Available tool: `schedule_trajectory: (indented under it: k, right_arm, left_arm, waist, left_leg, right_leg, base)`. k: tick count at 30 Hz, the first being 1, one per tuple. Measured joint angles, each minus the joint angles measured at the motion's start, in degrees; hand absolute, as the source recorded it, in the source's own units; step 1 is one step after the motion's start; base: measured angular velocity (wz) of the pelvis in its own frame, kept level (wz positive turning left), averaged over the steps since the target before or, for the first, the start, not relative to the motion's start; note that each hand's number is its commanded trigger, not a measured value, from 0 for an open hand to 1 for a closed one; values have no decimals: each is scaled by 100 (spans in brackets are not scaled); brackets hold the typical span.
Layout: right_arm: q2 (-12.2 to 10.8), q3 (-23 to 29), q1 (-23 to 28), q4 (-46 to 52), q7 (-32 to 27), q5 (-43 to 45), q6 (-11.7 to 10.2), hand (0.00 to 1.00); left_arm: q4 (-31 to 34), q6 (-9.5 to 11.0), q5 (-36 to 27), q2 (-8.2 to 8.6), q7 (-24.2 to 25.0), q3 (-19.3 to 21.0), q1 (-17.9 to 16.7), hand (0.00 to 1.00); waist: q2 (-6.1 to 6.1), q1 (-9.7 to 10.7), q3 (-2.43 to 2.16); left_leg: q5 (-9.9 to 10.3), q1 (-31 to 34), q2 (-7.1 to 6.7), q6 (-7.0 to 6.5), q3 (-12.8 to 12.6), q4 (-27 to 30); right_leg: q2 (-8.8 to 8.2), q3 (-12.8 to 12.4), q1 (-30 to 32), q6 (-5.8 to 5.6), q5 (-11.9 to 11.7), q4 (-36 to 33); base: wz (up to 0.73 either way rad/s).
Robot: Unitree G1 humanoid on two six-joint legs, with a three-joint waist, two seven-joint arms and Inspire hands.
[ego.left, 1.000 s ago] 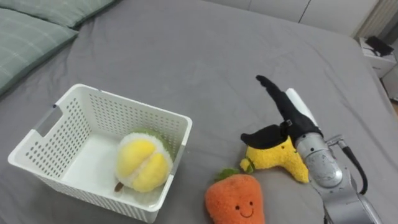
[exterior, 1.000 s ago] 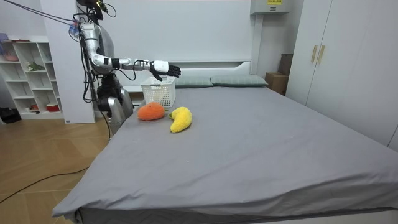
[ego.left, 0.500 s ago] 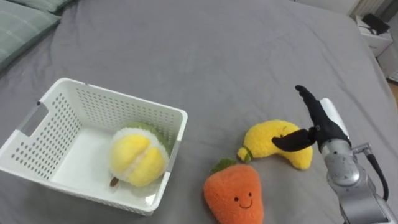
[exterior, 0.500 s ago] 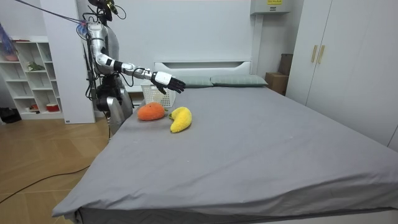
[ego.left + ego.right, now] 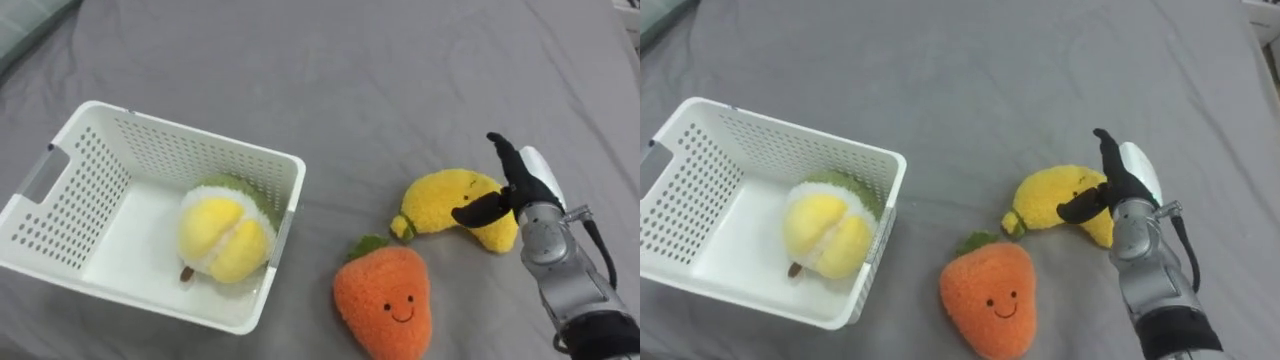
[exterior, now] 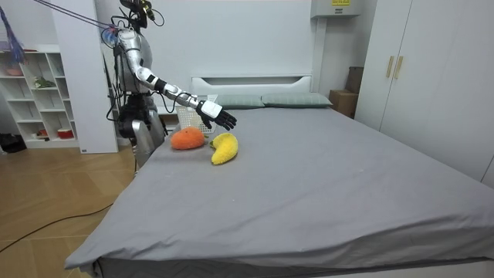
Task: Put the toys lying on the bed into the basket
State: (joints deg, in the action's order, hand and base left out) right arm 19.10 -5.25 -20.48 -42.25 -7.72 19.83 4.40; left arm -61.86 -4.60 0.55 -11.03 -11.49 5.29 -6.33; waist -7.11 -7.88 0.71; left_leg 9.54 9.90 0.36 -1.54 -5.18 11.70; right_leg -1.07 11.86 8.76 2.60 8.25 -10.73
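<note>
Your right hand (image 5: 522,188) hovers spread, thumb apart, holding nothing. The banana toy (image 5: 450,205) lies on the bed (image 5: 350,80) just left of it, under the thumb, long axis crosswise to your fingers. Right hand nearest.

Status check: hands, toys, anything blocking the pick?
Right hand open at banana plush, not closed on it. Carrot plush loose on the bed; yellow-green plush already in white basket. Nothing in the way.
</note>
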Motion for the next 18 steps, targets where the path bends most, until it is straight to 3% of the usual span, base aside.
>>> schedule_trajectory:
  k: [11, 18]
  right_arm:
    - [136, -163, -408, -1018, -154, 73, -174, 0]
    - [274, -255, -603, -1826, -214, 85, -198, 0]
  left_arm:
    - [10, 143, -247, -32, 187, -252, 31, 0]
    - [-6, 129, -291, -113, 200, -251, 32, 0]
  waist:
    - [84, -56, 58]
    - [90, -263, 67]
  left_leg:
    - [-22, 340, -21, 1, 237, 124]
    - [-53, 433, -47, -5, 353, 130]
  right_leg:
    - [-27, 281, 179, 18, -19, -2]
    - [-52, 398, 231, 18, -18, 0]
  base:
    - [13]
    - [7]
